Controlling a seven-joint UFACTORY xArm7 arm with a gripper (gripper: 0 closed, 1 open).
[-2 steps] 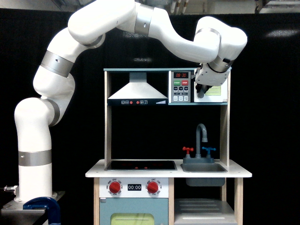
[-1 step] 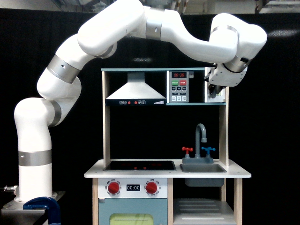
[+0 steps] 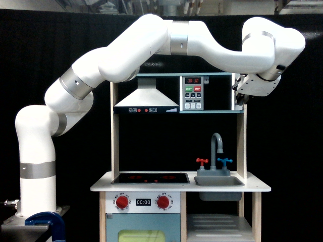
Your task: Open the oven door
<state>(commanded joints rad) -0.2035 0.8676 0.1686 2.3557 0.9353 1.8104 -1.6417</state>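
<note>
Item, centre: grey control panel with red clock display, fixed, unchanged. Item, beside it: dark microwave cavity, window gone from its front. Item, right: small light-grey oven door, now swung edge-on against the wooden post. Item, far right: my gripper, carried rightward with it; grip state I cannot tell. Judgement: door essentially open.

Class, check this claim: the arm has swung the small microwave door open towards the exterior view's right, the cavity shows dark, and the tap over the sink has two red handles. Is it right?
Not quite. In the exterior view the tap has one red handle and one blue handle. The rest stands: the oven door is swung open to that view's right beside the gripper, and the cavity shows dark.
</note>
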